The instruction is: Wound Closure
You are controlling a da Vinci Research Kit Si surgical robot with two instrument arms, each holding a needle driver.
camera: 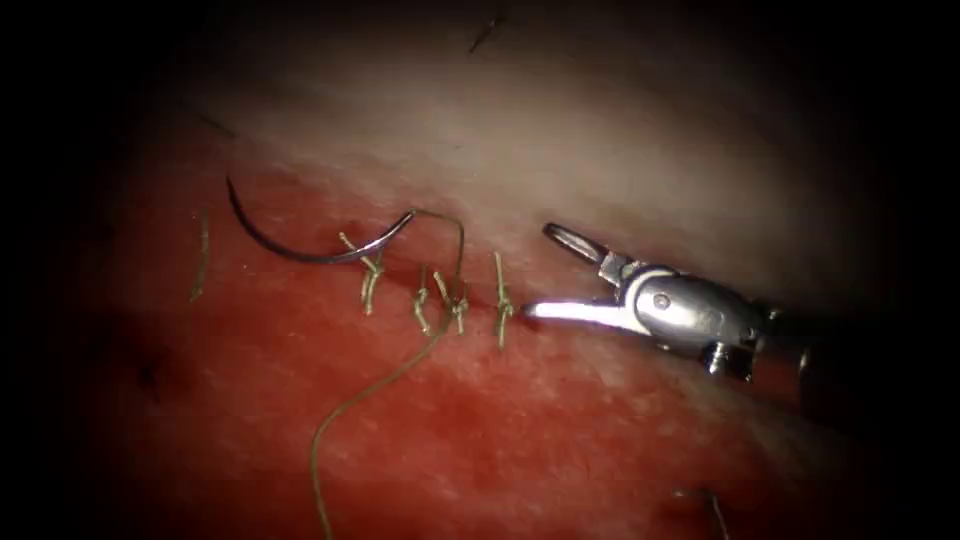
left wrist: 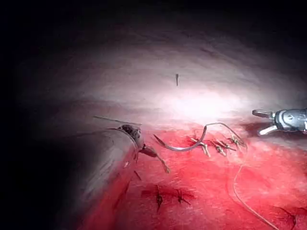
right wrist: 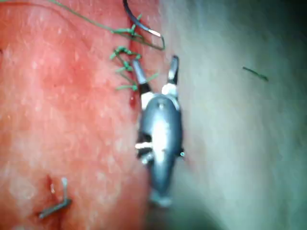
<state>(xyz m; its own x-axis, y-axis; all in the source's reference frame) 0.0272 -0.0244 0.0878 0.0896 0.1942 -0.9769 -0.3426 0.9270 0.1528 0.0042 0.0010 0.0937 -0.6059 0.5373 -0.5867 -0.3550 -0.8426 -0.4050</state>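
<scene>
The curved needle [camera: 300,252] lies loose on the tissue [camera: 560,430] left of the stitch row, and neither tool holds it. Its point faces up and to the left. Thread [camera: 452,225] arcs from its blunt end down to a knotted stitch [camera: 455,300], then trails off along the tissue. My right tool [camera: 537,270] hovers open and empty just right of the rightmost stitch [camera: 500,298]. It appears too in the right wrist view [right wrist: 154,61], beside the stitches [right wrist: 125,67]. In the left wrist view, my left tool [left wrist: 160,160] sits near the needle [left wrist: 180,146], apart from it.
Several knotted stitches [camera: 370,278] cross the cut. A cut end of thread [camera: 200,255] lies far left. Red fluid wets the near tissue, and the pale fat band [camera: 560,150] rises behind. Another thread end [camera: 705,498] lies near the front right.
</scene>
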